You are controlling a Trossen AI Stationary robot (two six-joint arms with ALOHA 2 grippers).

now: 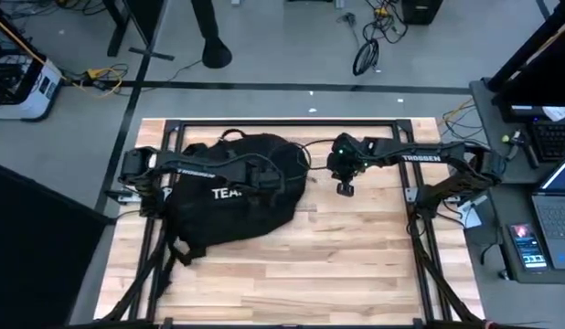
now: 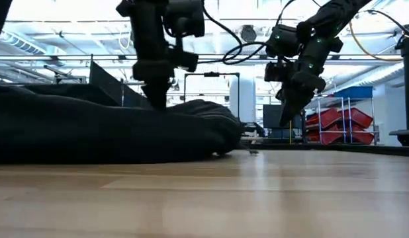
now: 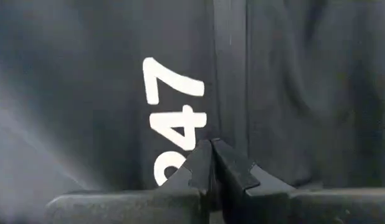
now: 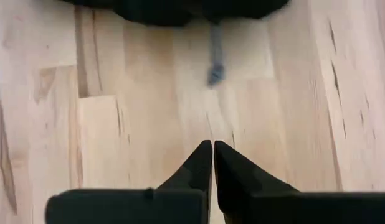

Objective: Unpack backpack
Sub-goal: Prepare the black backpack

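The backpack is lying on the table, left of centre in the high view, not yet opened, so the unpacking is only beginning. The left gripper is pressing down on its fabric, fingers nearly together on a dark seam. The right gripper is hovering beside the bag, fingers narrow and empty. Next, probably finding the zipper pull. "247" and "TEA" are showing in white; "TROSSEN" marks the arms.

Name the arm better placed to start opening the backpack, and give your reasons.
Right. The left end effector is shut and sits right on the backpack by its white lettering. The right end effector, also shut, hangs above bare table beside the bag, close to the zipper pull at its edge.
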